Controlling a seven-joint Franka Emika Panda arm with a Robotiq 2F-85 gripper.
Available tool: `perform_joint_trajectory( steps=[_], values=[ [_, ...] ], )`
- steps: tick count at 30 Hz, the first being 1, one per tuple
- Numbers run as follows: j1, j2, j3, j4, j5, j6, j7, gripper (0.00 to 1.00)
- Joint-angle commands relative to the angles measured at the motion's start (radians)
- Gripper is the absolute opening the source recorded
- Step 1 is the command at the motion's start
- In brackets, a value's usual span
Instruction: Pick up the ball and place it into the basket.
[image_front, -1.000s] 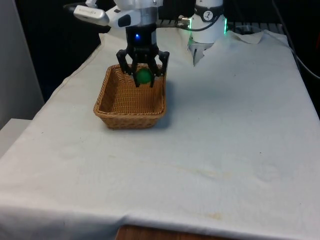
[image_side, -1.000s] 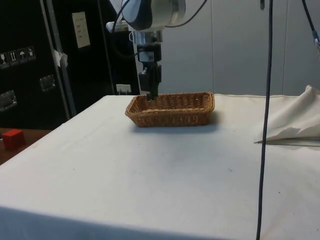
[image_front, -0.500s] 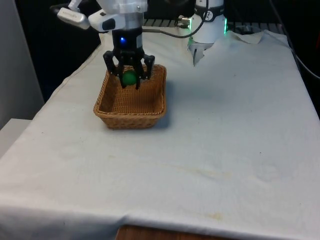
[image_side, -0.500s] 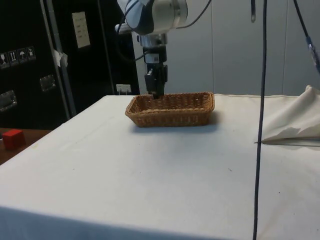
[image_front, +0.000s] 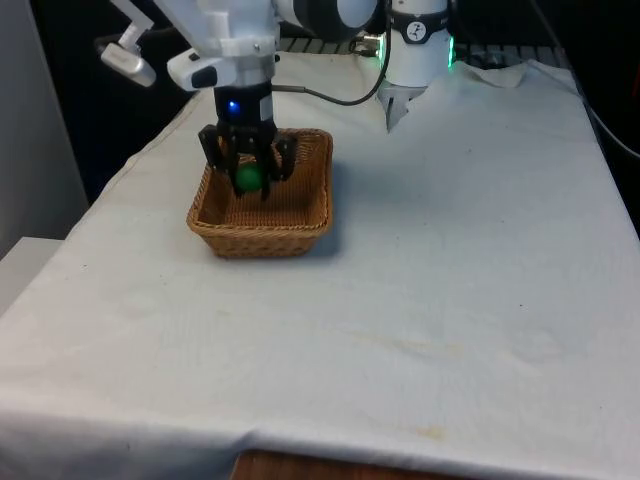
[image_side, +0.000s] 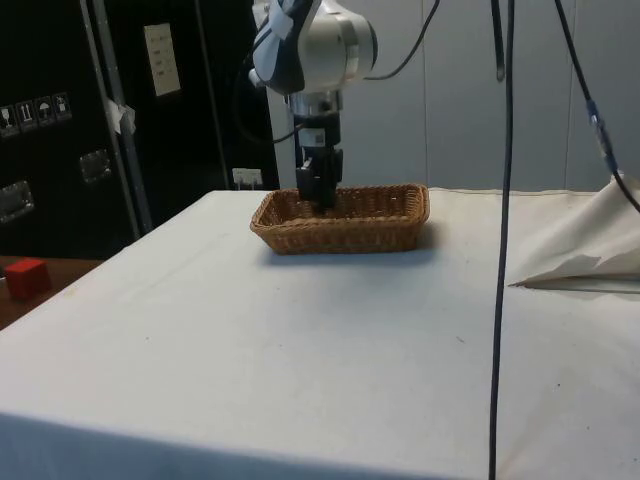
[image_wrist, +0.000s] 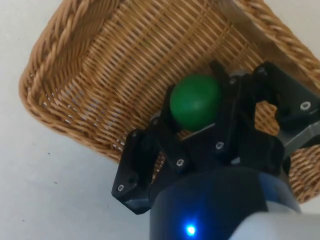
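While clamped on green ball (image_front: 247, 178), hand (image_front: 246, 180) hangs inside basket (image_front: 300, 222), clear of rims.

White-clothed table (image_front: 430, 270) bears 1 wicker basket (image_front: 300, 215).

Rectangular tan wicker basket (image_front: 262, 208): coarse woven cane, matt. Small green ball (image_wrist: 195, 101): smooth, slight sheen. Black two-finger plastic gripper (image_wrist: 196, 131): matt, with metal screws. White table cloth (image_front: 420, 270): matt fabric, lightly creased.

Green ball (image_wrist: 195, 101), tan woven basket (image_wrist: 85, 75), black gripper (image_wrist: 195, 126)
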Motion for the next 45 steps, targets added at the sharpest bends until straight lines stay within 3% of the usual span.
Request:
perform_joint_trajectory(
  steps=[1, 4, 5, 6, 10, 12, 13, 15, 16, 21, 22, 26, 33, 34, 35, 36, 43, 44, 45],
  values=[
    [-0.010, 0.001, 0.011, 0.004, 0.017, 0.002, -0.010, 0.00],
    [-0.008, 0.009, 0.005, 0.005, 0.037, -0.001, -0.019, 0.00],
    [0.000, 0.011, -0.001, 0.001, 0.033, 0.000, -0.015, 0.00],
    [-0.007, 0.010, 0.002, 0.005, 0.038, -0.002, -0.020, 0.00],
    [-0.003, 0.010, -0.006, 0.005, 0.036, -0.003, -0.018, 0.03],
    [-0.002, 0.010, -0.008, 0.005, 0.036, -0.004, -0.017, 0.19],
    [-0.002, 0.010, -0.009, 0.005, 0.035, -0.004, -0.017, 0.37],
    [0.000, 0.012, -0.011, 0.004, 0.034, -0.002, -0.015, 0.54],
    [-0.001, 0.010, -0.010, 0.005, 0.035, -0.004, -0.017, 0.54],
    [-0.001, 0.010, -0.012, 0.004, 0.035, -0.004, -0.016, 0.97],
    [0.000, 0.010, -0.012, 0.004, 0.035, -0.004, -0.016, 1.00],
    [0.001, 0.011, -0.013, 0.004, 0.034, -0.002, -0.015, 1.00],
    [0.031, -0.059, -0.048, -0.027, 0.009, -0.025, -0.001, 1.00],
    [0.031, -0.059, -0.048, -0.027, 0.009, -0.025, -0.001, 1.00],
    [0.021, -0.065, -0.038, -0.025, 0.015, -0.024, -0.008, 1.00],
    [0.040, -0.081, -0.053, -0.040, -0.003, -0.025, 0.008, 1.00],
    [0.063, -0.185, -0.055, -0.090, -0.081, -0.022, 0.074, 1.00],
    [0.049, -0.187, -0.042, -0.086, -0.075, -0.024, 0.065, 1.00],
    [0.067, -0.197, -0.054, -0.095, -0.092, -0.022, 0.084, 1.00]
  ],
)
